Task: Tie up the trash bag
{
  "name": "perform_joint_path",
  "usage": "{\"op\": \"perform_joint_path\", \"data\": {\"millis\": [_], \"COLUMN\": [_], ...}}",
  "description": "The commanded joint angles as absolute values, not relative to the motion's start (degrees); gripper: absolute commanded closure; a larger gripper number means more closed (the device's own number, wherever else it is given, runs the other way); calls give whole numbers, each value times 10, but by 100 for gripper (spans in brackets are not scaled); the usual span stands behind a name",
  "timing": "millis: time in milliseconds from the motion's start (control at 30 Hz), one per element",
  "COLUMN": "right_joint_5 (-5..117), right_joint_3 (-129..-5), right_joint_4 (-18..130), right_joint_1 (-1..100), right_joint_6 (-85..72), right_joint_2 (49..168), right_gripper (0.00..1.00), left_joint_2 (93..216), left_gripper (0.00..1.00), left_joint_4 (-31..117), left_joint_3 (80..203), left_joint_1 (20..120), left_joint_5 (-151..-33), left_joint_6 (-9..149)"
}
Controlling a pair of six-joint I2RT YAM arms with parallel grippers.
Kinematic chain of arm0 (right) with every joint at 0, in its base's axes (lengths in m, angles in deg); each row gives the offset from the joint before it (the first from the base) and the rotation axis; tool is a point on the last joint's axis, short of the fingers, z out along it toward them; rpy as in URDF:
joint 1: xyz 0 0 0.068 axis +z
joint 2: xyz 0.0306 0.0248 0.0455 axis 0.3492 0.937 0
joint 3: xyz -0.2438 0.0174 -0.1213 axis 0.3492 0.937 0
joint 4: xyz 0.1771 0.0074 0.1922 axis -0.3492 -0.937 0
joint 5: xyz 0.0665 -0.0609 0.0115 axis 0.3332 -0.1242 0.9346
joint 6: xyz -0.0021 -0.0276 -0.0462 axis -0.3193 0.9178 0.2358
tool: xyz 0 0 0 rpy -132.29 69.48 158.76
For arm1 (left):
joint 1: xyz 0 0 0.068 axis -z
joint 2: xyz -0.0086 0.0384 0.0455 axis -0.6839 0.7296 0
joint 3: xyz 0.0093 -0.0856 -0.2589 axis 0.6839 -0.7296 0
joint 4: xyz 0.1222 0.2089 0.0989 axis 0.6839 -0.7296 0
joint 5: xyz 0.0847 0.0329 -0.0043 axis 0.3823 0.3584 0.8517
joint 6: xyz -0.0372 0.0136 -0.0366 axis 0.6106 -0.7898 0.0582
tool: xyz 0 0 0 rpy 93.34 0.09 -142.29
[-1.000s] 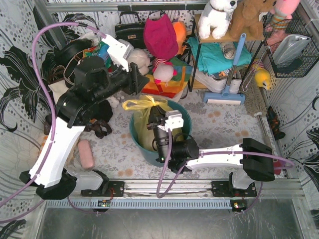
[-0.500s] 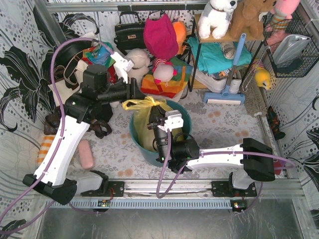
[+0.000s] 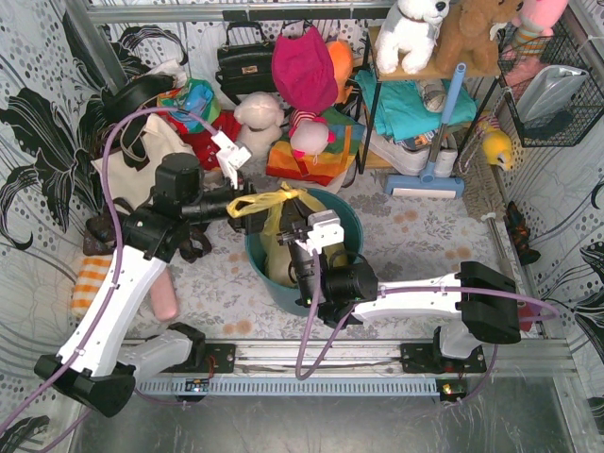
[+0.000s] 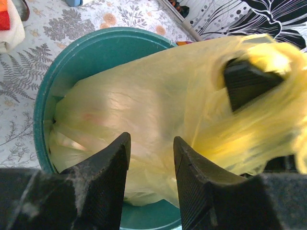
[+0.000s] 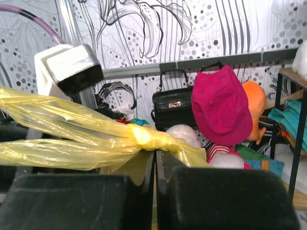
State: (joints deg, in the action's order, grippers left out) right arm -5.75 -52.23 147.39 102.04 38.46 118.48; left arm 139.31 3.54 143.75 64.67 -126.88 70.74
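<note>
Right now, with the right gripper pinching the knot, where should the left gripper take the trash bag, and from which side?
Probably the loose twisted tails of the trash bag, left of the knot the right gripper clamps. They stick out sideways above the teal bin toward the open left gripper, so come from the left, jaws across the strands.

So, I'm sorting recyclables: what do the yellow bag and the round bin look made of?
The trash bag: thin, translucent yellow plastic film, glossy; it crinkles and light shows through. The teal bin: probably rigid moulded plastic, judging by its smooth, evenly coloured rim.
</note>
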Motion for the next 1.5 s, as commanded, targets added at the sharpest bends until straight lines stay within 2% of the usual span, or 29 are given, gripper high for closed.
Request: {"op": "perform_joint_path", "data": {"millis": [0, 367, 600, 900, 1100, 1300, 1467], "right_joint_5": [-11, 27, 26, 34, 33, 35, 36], "right_joint_3": [-546, -551, -520, -484, -481, -483, -486], "right_joint_4": [1541, 1542, 1543, 1543, 1543, 1543, 1543], "right_joint_1": [1018, 1017, 1018, 1018, 1017, 1018, 1018], "right_joint_6": [416, 493, 486, 488, 484, 483, 486], "right_joint_2": [1190, 1202, 1186, 1163, 1160, 1161, 1164], "right_gripper": [100, 100, 100, 100, 100, 100, 100], "left_joint_2": [1385, 1375, 1344, 1333, 1359, 1382, 1369], "left_gripper": [51, 51, 49, 47, 43, 41, 47], "left_joint_4": [71, 51, 40, 47, 65, 68, 76], "left_joint_3": [1407, 1374, 1448, 1542, 1551, 1538, 1518], "left_joint_1": [644, 645, 644, 644, 644, 645, 645], "left_joint_5": [-1296, -1293, -1131, -1040, -1084, -1210, -1284], "left_joint_6": [714, 691, 701, 726, 759, 773, 777]}}
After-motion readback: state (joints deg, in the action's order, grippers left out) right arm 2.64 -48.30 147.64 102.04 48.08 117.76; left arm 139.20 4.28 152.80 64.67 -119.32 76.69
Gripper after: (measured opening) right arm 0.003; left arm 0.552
